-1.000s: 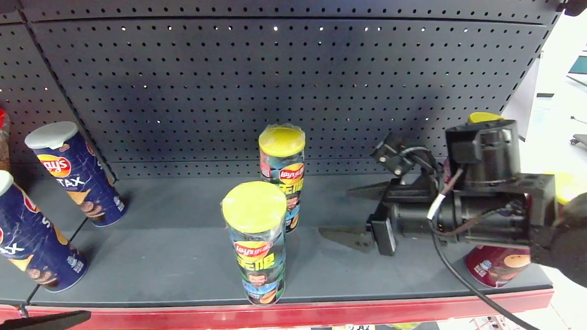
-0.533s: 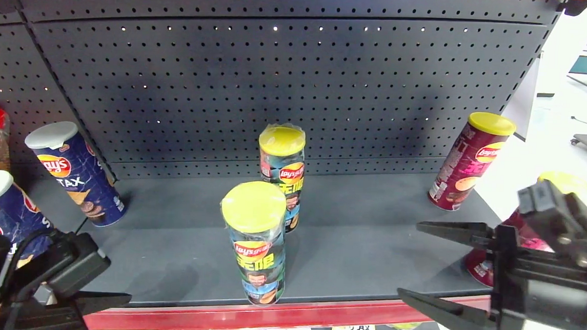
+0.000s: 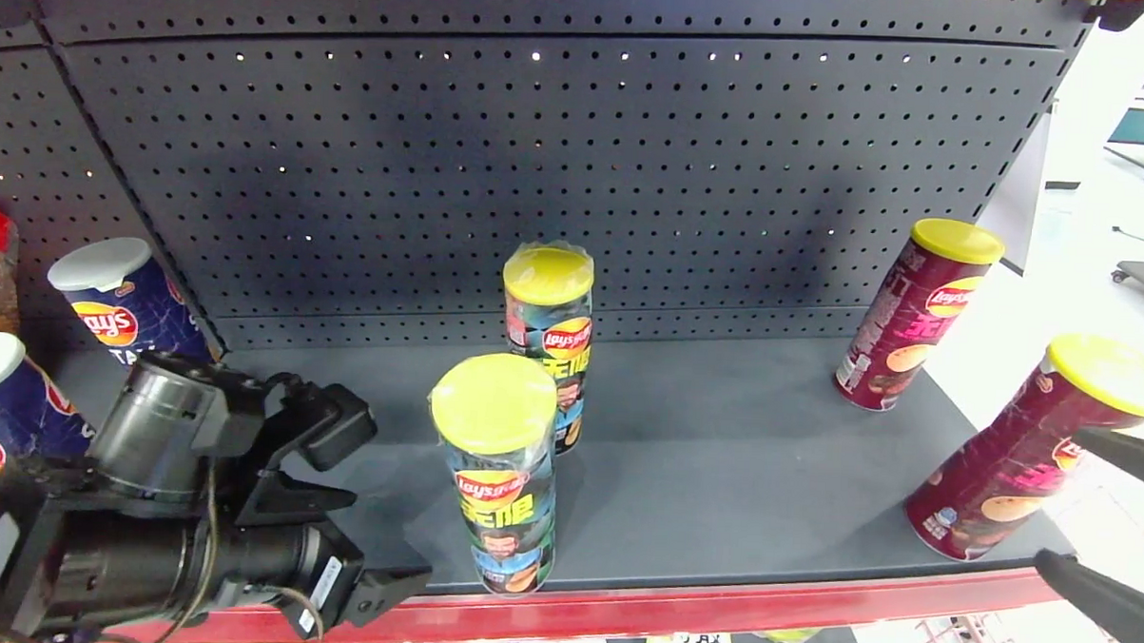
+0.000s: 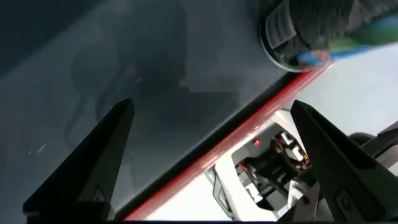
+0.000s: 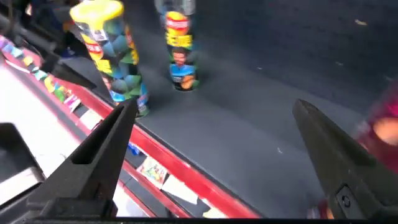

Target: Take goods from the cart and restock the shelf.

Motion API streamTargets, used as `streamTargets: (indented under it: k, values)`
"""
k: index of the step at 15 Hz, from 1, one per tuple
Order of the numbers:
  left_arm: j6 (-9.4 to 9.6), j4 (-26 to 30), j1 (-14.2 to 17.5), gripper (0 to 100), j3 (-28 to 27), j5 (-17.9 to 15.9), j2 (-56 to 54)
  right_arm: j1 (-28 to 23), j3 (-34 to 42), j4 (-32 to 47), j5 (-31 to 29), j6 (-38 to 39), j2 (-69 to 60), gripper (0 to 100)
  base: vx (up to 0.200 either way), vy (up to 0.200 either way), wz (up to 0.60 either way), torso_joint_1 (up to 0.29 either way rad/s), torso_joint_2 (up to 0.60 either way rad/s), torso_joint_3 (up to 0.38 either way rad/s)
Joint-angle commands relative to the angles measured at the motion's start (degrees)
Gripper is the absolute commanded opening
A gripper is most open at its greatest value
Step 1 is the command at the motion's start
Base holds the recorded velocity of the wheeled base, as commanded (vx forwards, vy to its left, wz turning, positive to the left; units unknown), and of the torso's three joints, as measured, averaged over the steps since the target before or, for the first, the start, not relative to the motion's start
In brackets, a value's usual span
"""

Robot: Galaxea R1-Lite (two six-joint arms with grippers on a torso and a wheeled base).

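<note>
Spread and empty, the left gripper [image 4: 211, 162] hung at the front edge of the shelf [image 3: 719, 460], just beside the front green can [image 3: 500, 471]. The right gripper [image 5: 211, 155], also spread and empty, was near the front red can [image 3: 1014, 461]. Both should, I judge, pull back without tipping these.

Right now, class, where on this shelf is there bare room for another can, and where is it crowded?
Bare shelf lies between the centre chip cans and the maroon cans. Crowded: front left, with the left hand beside the blue cans.
</note>
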Motion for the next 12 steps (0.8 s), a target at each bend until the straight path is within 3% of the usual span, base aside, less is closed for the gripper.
streamTargets:
  k: [1, 12]
  values:
    - [-0.09, -0.1, -1.2, 100, -2.9, -0.1, 5.4, -1.0, 1.7, 0.8, 0.0, 0.1, -5.1, 100, 0.0, 0.0, 0.0, 0.0, 0.0, 0.0]
    - [-0.26, -0.1, -2.2, 100, -8.1, -0.5, 10.5, -1.1, 1.6, 1.2, -0.1, 0.3, -5.3, 100, 0.0, 0.0, 0.0, 0.0, 0.0, 0.0]
